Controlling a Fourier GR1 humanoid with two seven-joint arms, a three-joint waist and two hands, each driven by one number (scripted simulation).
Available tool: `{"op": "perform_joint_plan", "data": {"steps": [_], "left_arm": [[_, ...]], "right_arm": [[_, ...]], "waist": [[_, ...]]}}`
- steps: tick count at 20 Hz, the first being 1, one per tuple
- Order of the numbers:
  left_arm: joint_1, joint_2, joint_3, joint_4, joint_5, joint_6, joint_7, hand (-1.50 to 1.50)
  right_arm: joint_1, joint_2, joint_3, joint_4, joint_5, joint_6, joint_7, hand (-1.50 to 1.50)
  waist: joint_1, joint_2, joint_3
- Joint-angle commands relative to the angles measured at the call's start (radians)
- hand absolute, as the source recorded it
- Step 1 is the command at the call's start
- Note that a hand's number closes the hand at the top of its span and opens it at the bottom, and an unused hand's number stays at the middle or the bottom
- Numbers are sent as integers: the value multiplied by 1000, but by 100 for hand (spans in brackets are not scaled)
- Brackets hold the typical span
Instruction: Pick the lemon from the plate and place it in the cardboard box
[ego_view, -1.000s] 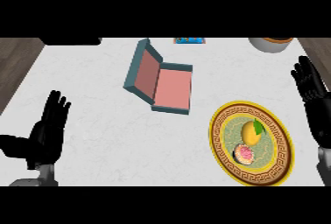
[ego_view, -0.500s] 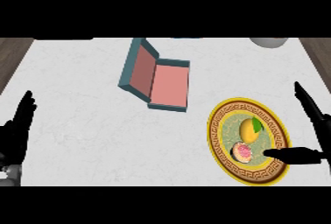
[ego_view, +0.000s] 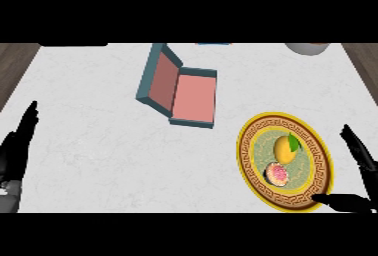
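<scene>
One head-height view, looking steeply down, fairly near the counter (ego_view: 103, 150)

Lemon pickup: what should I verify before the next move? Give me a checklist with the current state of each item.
1. Lemon lies uncovered on the plate: ok.
2. Right hand is open, beside the plate's right edge, not on the lemon: ok.
3. Pink round item sits close beside the lemon; whether they touch or are apart: cannot tell.
4. Cardboard box has its lid open, pink inside facing up: ok.
5. Left hand is open at the view's left edge, away from the box: ok.
</scene>
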Motion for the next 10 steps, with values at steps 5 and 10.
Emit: {"op": "perform_joint_plan", "data": {"steps": [5,10], "left_arm": [[-27,0,-6,6,-29,-11,18,0],[-3,-8,4,5,-25,-28,2,0]], "right_arm": [[-91,-199,47,113,256,-37,76,-150],[-183,-234,156,37,351,79,315,-150]], "waist": [[19,-1,-3],[25,-3,-4]]}}
